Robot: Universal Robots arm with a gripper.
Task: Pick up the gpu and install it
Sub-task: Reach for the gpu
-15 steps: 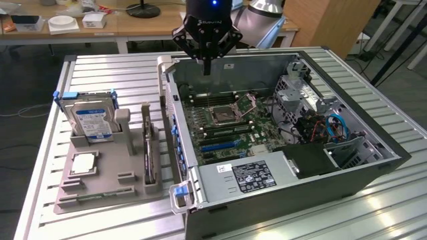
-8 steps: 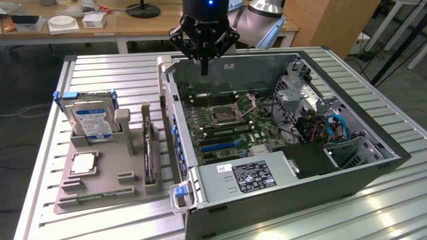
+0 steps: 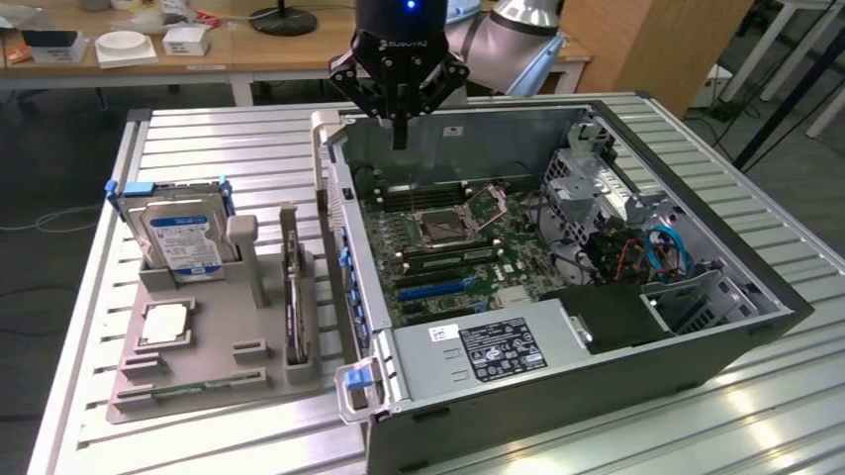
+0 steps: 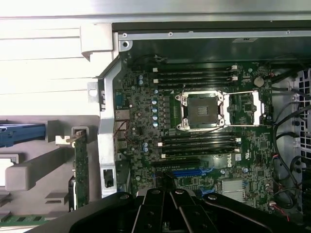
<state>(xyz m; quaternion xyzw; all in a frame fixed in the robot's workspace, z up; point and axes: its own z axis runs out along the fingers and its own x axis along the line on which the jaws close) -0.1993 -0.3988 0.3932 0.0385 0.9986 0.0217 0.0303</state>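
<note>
The gpu (image 3: 293, 302) is a thin dark card standing edge-on in a slot of the grey holder tray (image 3: 251, 371), at the exterior view's left of the open computer case (image 3: 739, 297). It also appears in the wrist view as the gpu (image 4: 80, 167), beside the case wall. My gripper (image 3: 399, 139) hangs above the far corner of the case, over the motherboard (image 3: 449, 233), well away from the card. Its fingers are shut together with nothing between them. In the wrist view the gripper (image 4: 167, 191) shows at the bottom edge of the picture.
On the tray stand a hard drive (image 3: 182, 242) with blue rails, a processor (image 3: 164, 324) lying flat and a green memory stick (image 3: 185, 389). Inside the case are the empty processor socket (image 4: 201, 110), a power supply (image 3: 489, 348) and cables (image 3: 660, 247). Desks stand behind.
</note>
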